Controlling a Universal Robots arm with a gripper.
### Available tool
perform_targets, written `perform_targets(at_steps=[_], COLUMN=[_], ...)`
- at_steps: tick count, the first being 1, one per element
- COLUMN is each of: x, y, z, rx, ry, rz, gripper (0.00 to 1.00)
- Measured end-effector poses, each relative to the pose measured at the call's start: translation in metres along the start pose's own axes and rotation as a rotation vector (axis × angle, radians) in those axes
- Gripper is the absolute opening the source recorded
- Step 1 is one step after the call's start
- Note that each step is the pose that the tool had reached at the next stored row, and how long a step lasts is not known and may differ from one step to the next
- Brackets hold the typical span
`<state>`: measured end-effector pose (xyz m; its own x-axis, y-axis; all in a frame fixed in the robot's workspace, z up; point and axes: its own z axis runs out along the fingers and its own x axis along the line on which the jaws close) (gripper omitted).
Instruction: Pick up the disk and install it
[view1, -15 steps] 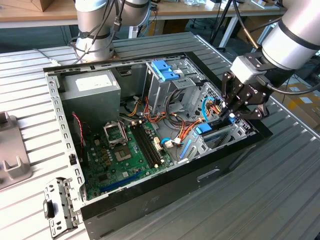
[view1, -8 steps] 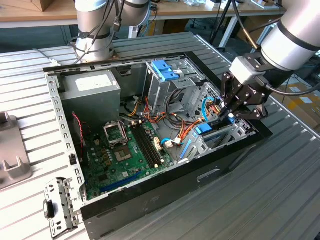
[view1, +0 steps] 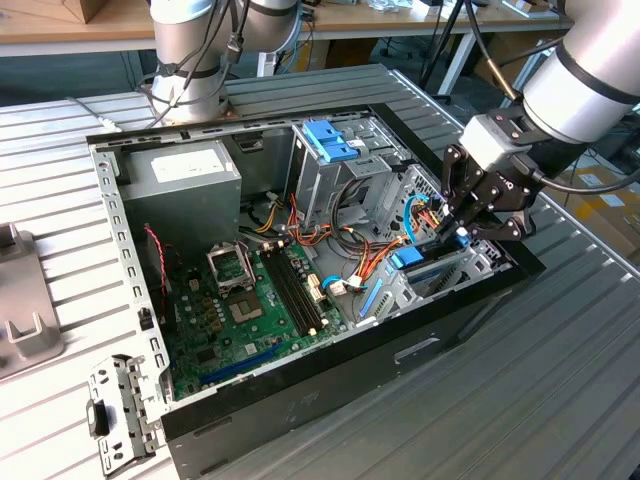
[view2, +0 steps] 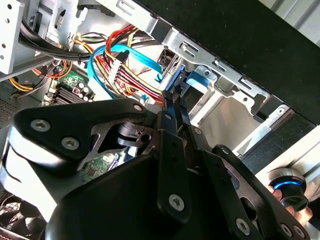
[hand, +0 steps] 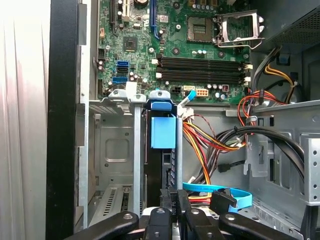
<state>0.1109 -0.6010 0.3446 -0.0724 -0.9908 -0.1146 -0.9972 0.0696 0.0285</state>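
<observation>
The disk stands on edge in the drive bay at the front end of the open computer case, on the exterior view's right. Its light blue carrier rail and dark edge run down between the bay's metal walls. My gripper reaches down into the bay from above. In both wrist views its black fingers stand close together, pinched on the disk's dark edge. The gripper hides part of the disk.
Red, yellow and blue cables crowd the space beside the bay. The green motherboard, the grey power-supply box and a metal cage with a blue bracket fill the case. A loose metal bracket lies on the slatted table.
</observation>
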Motion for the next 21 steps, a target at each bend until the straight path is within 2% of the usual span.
perform_targets(at_steps=[7,13,15,16,17,21], x=[-0.0001,0.0037,0.0041,0.0042,0.0043,0.0047], y=[0.0000,-0.0002,-0.0003,-0.0003,-0.0003,-0.0004], z=[-0.0021,-0.0024,-0.0022,-0.0010,-0.0002,0.0023], rx=[0.0000,-0.0001,-0.0004,-0.0010,-0.0014,-0.0026], ry=[0.0007,-0.0015,-0.0042,-0.0092,-0.0116,-0.0179], rz=[0.000,0.000,0.000,0.000,0.000,0.000], gripper=[0.17,0.17,0.17,0.17,0.17,0.17])
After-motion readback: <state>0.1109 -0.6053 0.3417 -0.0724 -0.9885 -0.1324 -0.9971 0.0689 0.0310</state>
